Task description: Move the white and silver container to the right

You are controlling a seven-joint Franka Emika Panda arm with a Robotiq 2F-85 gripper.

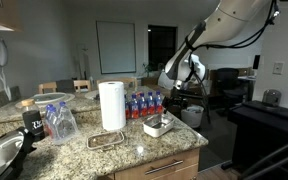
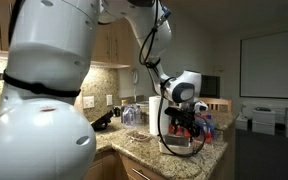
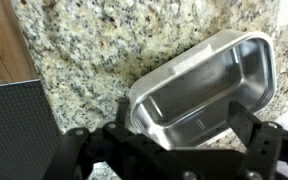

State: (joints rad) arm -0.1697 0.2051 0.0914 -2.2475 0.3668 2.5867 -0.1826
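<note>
The gripper (image 3: 167, 152) hung over the granite counter (image 1: 134, 155) with its fingers (image 3: 252, 146) spread wide and nothing between them. In the wrist view, the white and silver container (image 3: 204, 85) lay empty and slanted on the stone, its shiny inside facing up, just beyond the open fingers and not touched by them.

In an exterior view the container (image 1: 158, 126) sat near the counter's front edge, toward its right corner. It was just in front of a row of small bottles (image 1: 144, 104) and near the paper towel roll (image 1: 112, 105), which stood upright. A flat clear lid (image 1: 106, 140) lay by the front edge below the roll. The gripper (image 1: 176, 84) was above the container, well clear of it. A pack of water bottles (image 1: 59, 122) stood toward the counter's left end.
</note>
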